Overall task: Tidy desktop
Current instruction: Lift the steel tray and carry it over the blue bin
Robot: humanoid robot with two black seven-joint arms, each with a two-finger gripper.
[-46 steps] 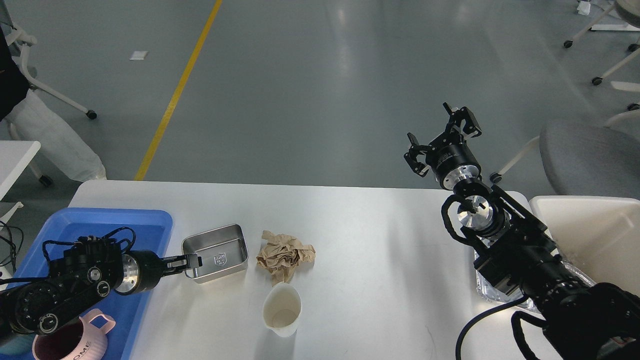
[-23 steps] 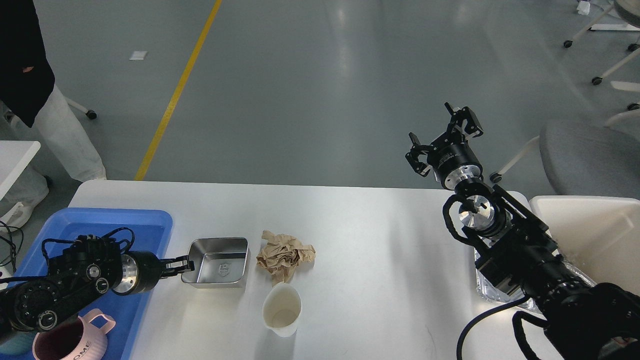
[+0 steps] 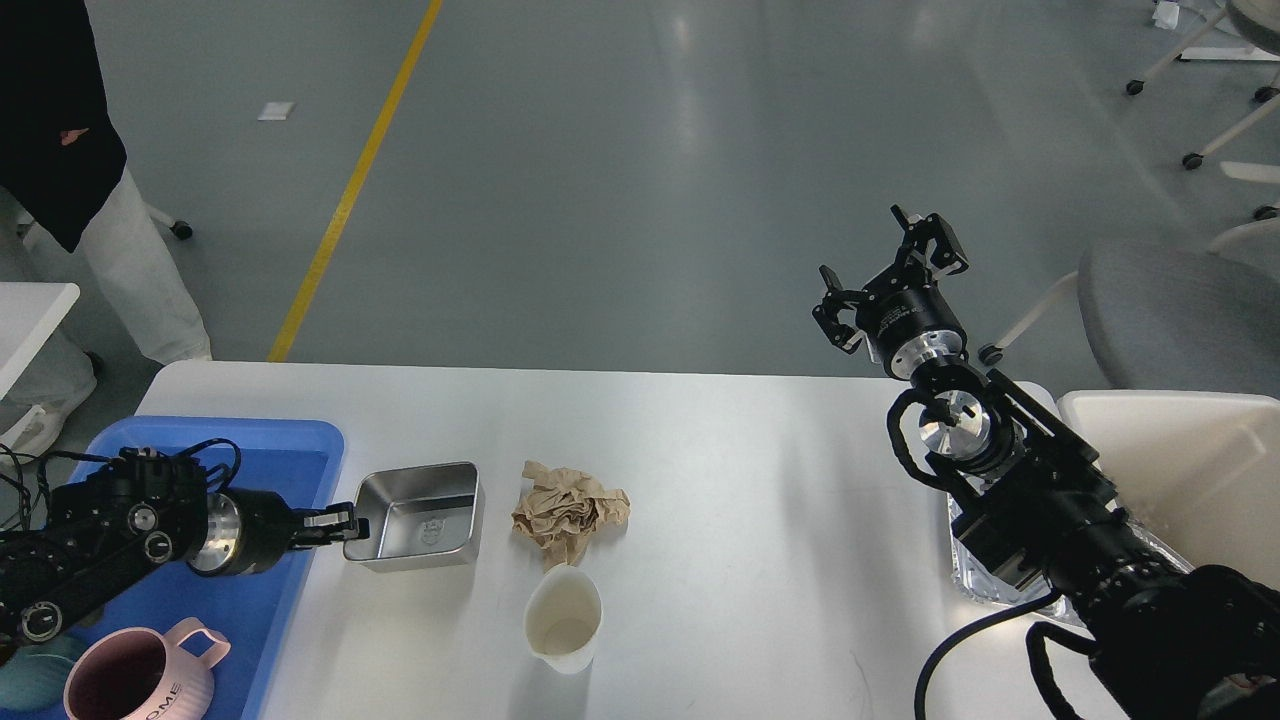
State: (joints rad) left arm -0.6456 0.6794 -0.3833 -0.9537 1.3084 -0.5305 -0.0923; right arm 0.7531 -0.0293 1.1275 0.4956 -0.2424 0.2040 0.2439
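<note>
Tin sits clenched by its near rim in the left gripper jaws, probably heading for the blue tray behind them; right gripper jaws hang released above the worktop.

White desktop, blue tray, steel tin, crumpled paper, cup

The desktop is a large white rectangle with rounded far corners; smooth, faintly glossy, catching soft reflections; it lies flat and spans most of the lower view; its near edge runs out of frame.
</note>
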